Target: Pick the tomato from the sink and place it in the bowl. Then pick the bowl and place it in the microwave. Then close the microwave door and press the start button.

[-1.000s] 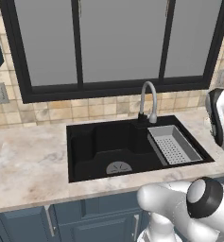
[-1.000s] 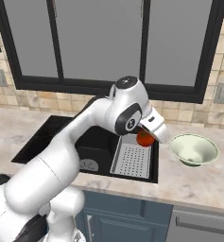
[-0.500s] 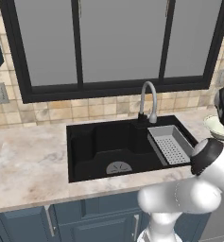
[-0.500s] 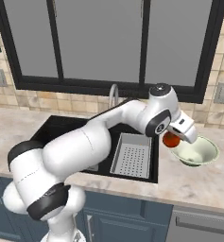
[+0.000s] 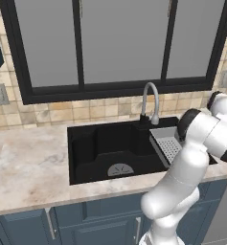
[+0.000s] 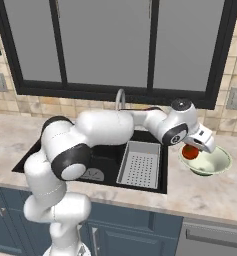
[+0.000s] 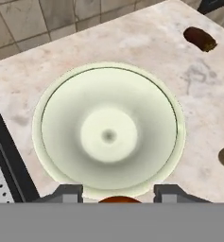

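The arm reached to the right over the tabletop (image 6: pixel 210 192), past the sink (image 6: pixel 105 162). The gripper (image 6: pixel 196 148) hung just above the bowl (image 6: pixel 206 161), and the jaws were clenched on the tomato (image 6: pixel 190 152), which was held over the bowl's left part and did not lie in it. In the hand view the bowl (image 7: pixel 108 130) stood empty on the marble tabletop (image 7: pixel 198 85), and the top of the tomato (image 7: pixel 119 200) showed between the two fingertips (image 7: pixel 68 193). A dark brown object (image 7: pixel 199 38) lay well apart from the bowl.
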Controlling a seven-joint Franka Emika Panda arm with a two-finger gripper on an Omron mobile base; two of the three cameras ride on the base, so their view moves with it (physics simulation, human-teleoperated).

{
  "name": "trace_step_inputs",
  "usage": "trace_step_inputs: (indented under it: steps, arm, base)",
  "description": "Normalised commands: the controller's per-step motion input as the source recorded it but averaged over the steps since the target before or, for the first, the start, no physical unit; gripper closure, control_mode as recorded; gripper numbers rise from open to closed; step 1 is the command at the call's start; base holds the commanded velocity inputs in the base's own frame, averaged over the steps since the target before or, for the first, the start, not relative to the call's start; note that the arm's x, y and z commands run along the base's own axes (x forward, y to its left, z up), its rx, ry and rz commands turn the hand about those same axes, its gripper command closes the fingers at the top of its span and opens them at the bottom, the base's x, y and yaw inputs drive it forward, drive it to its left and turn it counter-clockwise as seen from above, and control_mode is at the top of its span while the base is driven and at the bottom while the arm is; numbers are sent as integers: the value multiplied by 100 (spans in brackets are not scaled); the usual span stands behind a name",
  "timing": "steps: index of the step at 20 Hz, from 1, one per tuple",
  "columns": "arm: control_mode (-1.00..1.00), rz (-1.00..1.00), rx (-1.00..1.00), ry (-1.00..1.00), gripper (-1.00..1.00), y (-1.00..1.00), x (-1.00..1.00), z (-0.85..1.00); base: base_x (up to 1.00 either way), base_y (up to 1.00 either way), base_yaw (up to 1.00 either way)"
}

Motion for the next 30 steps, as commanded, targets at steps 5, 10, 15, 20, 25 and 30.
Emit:
trace_step_inputs:
  steps: [5, 10, 15, 20, 25, 30]
  arm:
    - [-100, 2, 0, 7, 100, -34, 18, -39]
    - [-100, 2, 0, 8, 100, -30, 21, -48]
    - [-100, 3, 0, 1, 100, -28, 10, -19]
    - [-100, 2, 0, 0, -100, -3, 15, 0]
    - [-100, 2, 0, 0, -100, 2, 10, 0]
    - [-100, 5, -9, 0, -100, 54, 1, 20]
  base:
    - [0, 0, 0]
    - [0, 0, 0]
    - [0, 0, 0]
    - [0, 0, 0]
    - [0, 0, 0]
    - [0, 0, 0]
